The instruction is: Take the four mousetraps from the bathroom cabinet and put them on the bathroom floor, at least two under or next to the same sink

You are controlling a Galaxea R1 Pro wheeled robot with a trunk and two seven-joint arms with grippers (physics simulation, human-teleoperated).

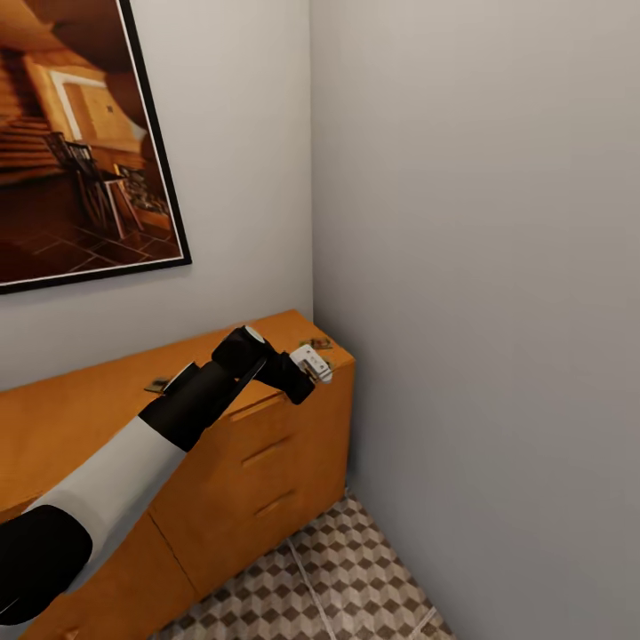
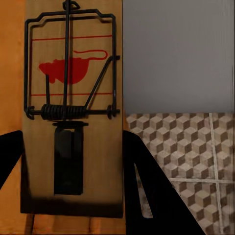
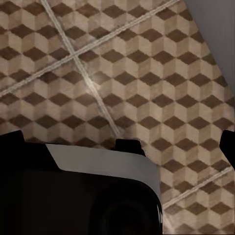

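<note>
mousetrap between open gripper fingers

Floor of cube-pattern tiles in brown, beige and white, crossed by pale grout lines meeting in a cross near one corner of the view. A grey wall strip cuts across one corner. Dark robot body with a light grey panel sits in front of the floor. Black finger tips at two opposite edges: one and the other, wide apart, nothing between them but tiles.
</note>
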